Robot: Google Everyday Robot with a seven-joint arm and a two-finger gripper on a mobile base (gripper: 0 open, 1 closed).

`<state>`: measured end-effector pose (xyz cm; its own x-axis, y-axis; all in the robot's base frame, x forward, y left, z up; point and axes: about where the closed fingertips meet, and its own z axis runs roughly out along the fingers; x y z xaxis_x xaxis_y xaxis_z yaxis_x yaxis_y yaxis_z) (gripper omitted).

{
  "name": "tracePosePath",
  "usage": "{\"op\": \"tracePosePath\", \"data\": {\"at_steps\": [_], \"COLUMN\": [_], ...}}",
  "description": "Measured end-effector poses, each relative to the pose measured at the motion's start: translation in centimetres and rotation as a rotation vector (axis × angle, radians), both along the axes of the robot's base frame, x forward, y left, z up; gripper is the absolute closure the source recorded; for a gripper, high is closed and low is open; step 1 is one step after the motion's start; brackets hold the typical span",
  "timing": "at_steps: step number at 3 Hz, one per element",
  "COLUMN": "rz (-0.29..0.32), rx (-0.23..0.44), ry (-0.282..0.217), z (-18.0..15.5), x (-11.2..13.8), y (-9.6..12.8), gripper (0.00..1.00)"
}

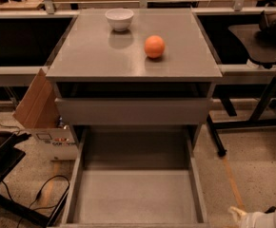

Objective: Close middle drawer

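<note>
Stock on view, one camera, looking down at the cabinet front.

1. Wide, shallow, matte-grey middle drawer (135,196): it is standing pulled far out of the cabinet toward the camera. Its bare grey inside is showing, and its near end is running along the bottom border of the view.
2. Square grey cabinet (202,141) with a smooth grey tabletop (90,56): it is standing in the centre of the view.
3. Plain flat grey drawer front (133,110): it is sitting above the middle drawer, with a dark gap showing between it and the tabletop.
4. Small round white bowl (119,19): it is standing upright near the tabletop's far edge.
5. Round orange fruit (154,46): it is resting on the tabletop, right of the bowl, nearer the camera and apart from it.
6. My pale, white-cased gripper (245,216): it is showing in the lower right corner, over the speckled floor (252,175). It is outside the middle drawer's right wall and apart from it. I cannot tell whether my jaws are wide or narrow.
7. Brown cardboard flap (35,103): it is leaning beside the cabinet's left side, above a white printed box (54,144).
8. Black cable (45,194): it is lying looped on the floor, left of the middle drawer.
9. Black office chair (259,44): it is standing at the right.
</note>
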<state>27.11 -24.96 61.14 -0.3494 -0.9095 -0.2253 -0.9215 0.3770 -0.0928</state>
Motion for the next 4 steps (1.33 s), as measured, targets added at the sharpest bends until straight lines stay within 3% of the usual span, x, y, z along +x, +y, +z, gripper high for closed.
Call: {"op": "tracePosePath", "data": {"at_steps": [2, 3, 4], "rz": [0.091, 0.106, 0.104], "rx": [0.070, 0.125, 0.123], "ry": [0.051, 0.082, 0.083], "z": [-12.1, -17.9, -17.6], "x": [-1.8, -2.7, -2.8], "y": [4.0, 5.6, 5.6], "gripper": [0.65, 0.96, 1.00]}}
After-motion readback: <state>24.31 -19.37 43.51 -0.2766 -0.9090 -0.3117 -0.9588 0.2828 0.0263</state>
